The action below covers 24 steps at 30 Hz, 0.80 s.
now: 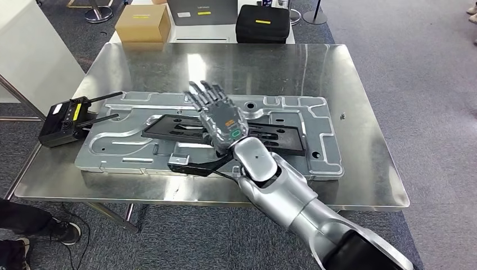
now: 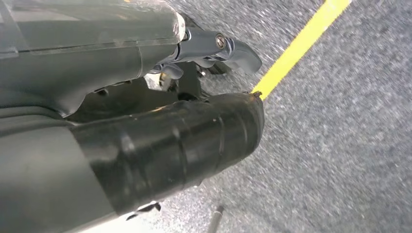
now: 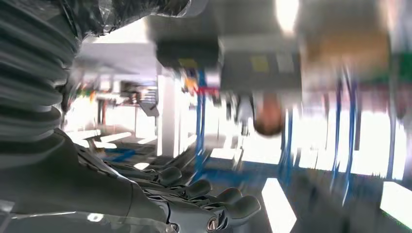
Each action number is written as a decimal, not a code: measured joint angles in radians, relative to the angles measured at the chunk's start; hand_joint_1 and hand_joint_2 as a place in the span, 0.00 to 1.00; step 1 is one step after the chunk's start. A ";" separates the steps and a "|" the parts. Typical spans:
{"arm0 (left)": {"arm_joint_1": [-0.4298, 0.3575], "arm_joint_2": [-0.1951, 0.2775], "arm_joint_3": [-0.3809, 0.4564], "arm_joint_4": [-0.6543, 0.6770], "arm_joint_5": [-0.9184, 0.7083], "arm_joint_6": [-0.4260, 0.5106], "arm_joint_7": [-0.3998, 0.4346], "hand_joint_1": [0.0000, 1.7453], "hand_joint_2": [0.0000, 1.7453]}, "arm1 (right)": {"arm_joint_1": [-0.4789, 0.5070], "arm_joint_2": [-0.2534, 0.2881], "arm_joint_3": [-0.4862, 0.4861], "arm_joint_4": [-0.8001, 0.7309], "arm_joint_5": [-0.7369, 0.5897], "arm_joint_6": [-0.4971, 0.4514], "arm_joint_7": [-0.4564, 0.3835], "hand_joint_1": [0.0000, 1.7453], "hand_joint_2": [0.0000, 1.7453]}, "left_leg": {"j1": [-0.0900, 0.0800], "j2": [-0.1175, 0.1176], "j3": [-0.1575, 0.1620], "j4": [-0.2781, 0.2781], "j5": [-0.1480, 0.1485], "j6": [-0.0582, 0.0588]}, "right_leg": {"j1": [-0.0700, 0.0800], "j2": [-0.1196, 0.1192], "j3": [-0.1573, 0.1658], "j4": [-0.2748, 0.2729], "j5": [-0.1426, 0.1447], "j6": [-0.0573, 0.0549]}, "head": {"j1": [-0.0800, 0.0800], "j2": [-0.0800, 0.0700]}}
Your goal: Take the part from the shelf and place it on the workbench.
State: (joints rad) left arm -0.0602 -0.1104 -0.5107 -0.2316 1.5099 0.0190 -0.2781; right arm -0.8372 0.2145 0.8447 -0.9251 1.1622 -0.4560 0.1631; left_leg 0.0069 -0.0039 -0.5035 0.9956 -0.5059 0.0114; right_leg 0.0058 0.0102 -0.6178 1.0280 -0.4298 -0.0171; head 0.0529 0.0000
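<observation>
A flat black part [image 1: 174, 128] with cut-outs lies on a large grey stamped metal panel [image 1: 292, 107] on the steel workbench [image 1: 225, 64]. My right hand [image 1: 216, 115] is stretched out over the black part's middle, back upward, fingers straight and spread, holding nothing. Whether it touches the part I cannot tell. In the right wrist view the right hand's fingers [image 3: 214, 196] reach out straight into a blurred room. The small black bracket [image 1: 191, 166] above the panel's front edge is my right wrist's camera mount. My left hand [image 2: 214, 46] hangs above grey floor; its grip is hidden.
A black remote controller [image 1: 64, 121] with antennas lies at the bench's left edge. Behind the bench stand a cardboard box [image 1: 143, 22], a grey box [image 1: 202, 11] and a black case [image 1: 262, 23]. A person's shoe [image 1: 62, 232] is on the floor at front left. A yellow floor line [image 2: 301, 43] runs past.
</observation>
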 joint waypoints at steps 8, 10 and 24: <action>0.007 0.004 0.017 0.000 0.000 0.033 0.005 0.00 0.00 | 0.277 -0.078 -0.257 -0.427 -0.120 -0.236 -0.294 0.00 1.00 | 0.000 0.000 0.000 0.000 -0.002 0.000 | -0.001 0.000 0.001 -0.001 0.000 0.001 | 0.000 0.000; 0.007 0.005 0.018 0.000 0.000 0.041 0.008 0.00 0.00 | 0.341 -0.068 -0.325 -0.499 -0.144 -0.239 -0.401 0.00 1.00 | 0.000 0.000 0.000 0.000 -0.002 0.000 | -0.001 0.000 0.001 -0.001 -0.001 0.001 | 0.000 0.000; 0.004 0.016 0.019 0.000 0.000 0.063 0.014 0.00 0.00 | 0.553 0.002 -0.518 -0.625 -0.229 -0.243 -0.648 0.00 1.00 | 0.011 0.011 0.017 -0.039 0.030 0.031 | -0.016 -0.002 -0.081 0.191 -0.103 0.040 | 0.000 0.000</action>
State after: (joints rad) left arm -0.0560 -0.0941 -0.4913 -0.2315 1.5099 0.0820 -0.2638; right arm -0.2839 0.2163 0.3267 -1.5499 0.9333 -0.6992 -0.4851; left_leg 0.0184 0.0075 -0.4865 0.9567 -0.4754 0.0421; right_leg -0.0105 0.0080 -0.6993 1.2187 -0.5330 0.0225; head 0.0534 0.0000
